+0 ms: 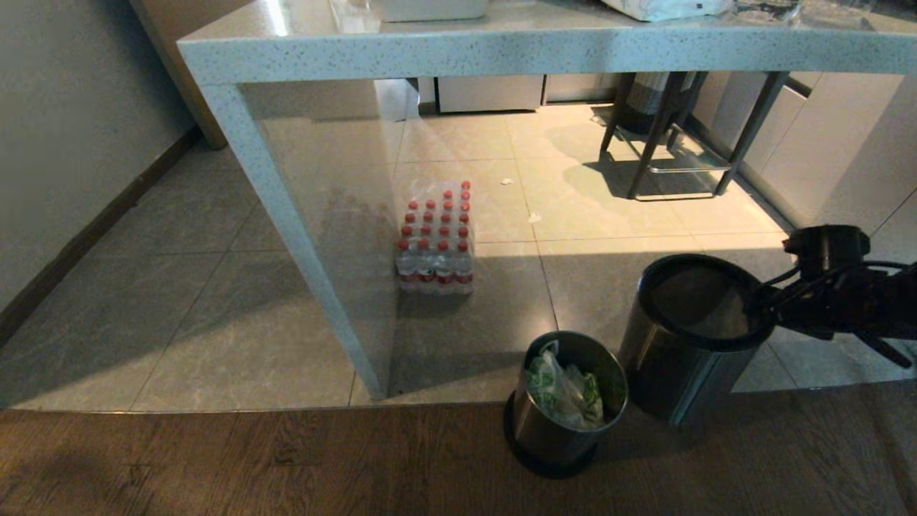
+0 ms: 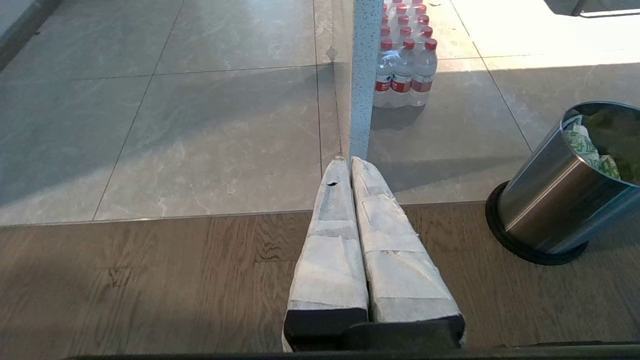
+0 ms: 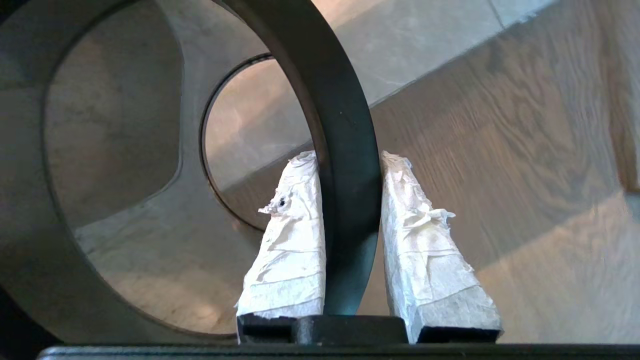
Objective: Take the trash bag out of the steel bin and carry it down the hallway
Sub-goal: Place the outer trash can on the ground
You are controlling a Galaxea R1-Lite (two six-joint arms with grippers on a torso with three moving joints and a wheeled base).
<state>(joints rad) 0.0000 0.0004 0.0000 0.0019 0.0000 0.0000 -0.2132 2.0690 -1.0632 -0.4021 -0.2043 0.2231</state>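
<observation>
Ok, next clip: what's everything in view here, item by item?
table: one, pale speckled, across the far side of the head view
bottles: one wrapped pack, red caps, on the tiles under the table
bin: one, steel with black base, at the wood floor's edge
bag: one, white with green print, inside the bin
sleeve: one, hollow steel with black rim, tilted, right of the bin
stool: one, dark legs, beyond the table
left claw: shut, empty, above the wood floor
right claw: shut on the sleeve's rim
</observation>
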